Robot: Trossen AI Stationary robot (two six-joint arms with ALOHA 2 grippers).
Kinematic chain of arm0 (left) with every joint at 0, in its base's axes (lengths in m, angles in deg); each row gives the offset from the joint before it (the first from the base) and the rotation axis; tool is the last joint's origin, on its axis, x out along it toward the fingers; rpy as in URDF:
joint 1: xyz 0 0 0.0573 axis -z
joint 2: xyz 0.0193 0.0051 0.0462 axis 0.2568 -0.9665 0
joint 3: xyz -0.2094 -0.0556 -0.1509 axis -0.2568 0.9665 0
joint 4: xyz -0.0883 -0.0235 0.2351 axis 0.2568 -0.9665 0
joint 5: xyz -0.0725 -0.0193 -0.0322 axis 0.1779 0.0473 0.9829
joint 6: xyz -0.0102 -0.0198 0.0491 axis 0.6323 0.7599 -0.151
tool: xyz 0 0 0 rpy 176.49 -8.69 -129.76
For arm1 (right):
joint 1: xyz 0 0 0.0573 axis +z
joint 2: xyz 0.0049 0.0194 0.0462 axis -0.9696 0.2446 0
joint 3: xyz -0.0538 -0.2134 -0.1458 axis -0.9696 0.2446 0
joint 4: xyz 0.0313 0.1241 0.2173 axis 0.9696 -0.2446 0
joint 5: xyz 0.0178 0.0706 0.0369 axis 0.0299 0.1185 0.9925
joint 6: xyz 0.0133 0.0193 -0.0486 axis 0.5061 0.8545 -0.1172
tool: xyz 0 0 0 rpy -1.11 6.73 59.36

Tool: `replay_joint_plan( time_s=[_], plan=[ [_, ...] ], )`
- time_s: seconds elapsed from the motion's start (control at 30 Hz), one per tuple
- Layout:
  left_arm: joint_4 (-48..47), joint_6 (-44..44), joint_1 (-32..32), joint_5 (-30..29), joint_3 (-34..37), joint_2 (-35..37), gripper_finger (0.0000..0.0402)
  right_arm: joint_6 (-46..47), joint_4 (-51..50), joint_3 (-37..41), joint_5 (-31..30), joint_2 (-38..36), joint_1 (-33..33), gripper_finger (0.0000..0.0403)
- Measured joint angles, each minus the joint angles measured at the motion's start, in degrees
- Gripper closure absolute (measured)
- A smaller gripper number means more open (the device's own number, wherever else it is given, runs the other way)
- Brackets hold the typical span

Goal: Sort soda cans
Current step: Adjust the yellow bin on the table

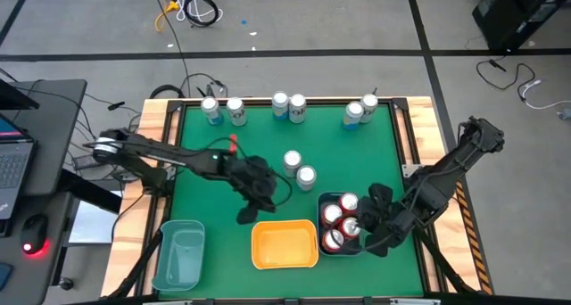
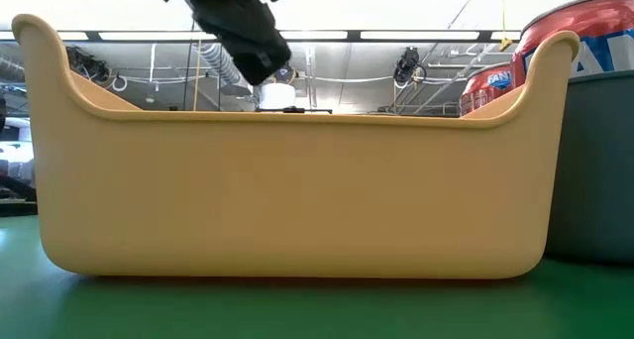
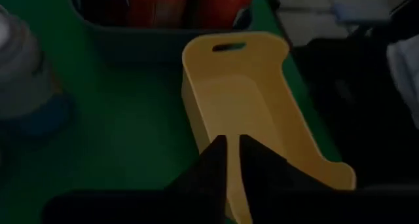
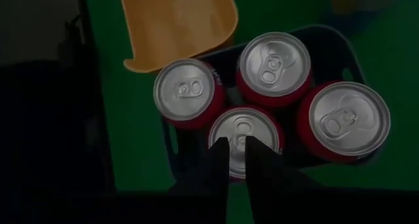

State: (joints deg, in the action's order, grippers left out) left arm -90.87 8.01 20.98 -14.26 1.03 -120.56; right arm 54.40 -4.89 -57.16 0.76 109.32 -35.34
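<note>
Red cylindrical cans (image 4: 272,70) with shiny ribbed silver tops fill a dark bin (image 1: 322,201). Right pincer (image 4: 237,145) hovers above, narrow, empty. Left pincer (image 3: 232,145), nearly closed, overhangs the smooth yellow plastic bin (image 3: 249,99).

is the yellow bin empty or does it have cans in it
Empty. The high view shows the yellow bin with a bare floor, and the left wrist view shows nothing inside. The four red cans stand in the dark bin beside it.

The table (image 1: 205,176) has a green top framed in pale wood. Six silver soda cans (image 1: 288,107) stand in pairs along the far edge, and two more (image 1: 299,168) stand together near the middle. Along the near edge sit a teal bin (image 1: 179,255) toward the left corner, a yellow bin (image 1: 285,243) at the middle, and a dark bin (image 1: 323,248) just right of it.
</note>
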Motion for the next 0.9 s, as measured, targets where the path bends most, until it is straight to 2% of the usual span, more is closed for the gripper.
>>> replay_joint_plan(
  time_s=[0.23,0.5,0.73,0.9],
  plan=[
    [-4.82,2.69,1.24,-3.04,-9.57,-9.00,0.0268,-3.41,-0.12,0.01,0.02,0.02,1.29,0.0366],
    [-7.60,3.66,1.37,-0.16,-15.24,-17.49,0.0195,-5.78,-0.66,0.00,0.07,0.02,2.80,0.0366],
    [-10.96,3.86,2.06,-0.54,-19.10,-23.38,0.0174,-5.96,-1.14,0.00,0.20,0.02,3.75,0.0366],
    [-12.26,5.56,2.01,-5.20,-19.60,-25.30,0.0184,-5.96,-1.16,0.00,0.20,0.02,3.75,0.0366]
  ],
)
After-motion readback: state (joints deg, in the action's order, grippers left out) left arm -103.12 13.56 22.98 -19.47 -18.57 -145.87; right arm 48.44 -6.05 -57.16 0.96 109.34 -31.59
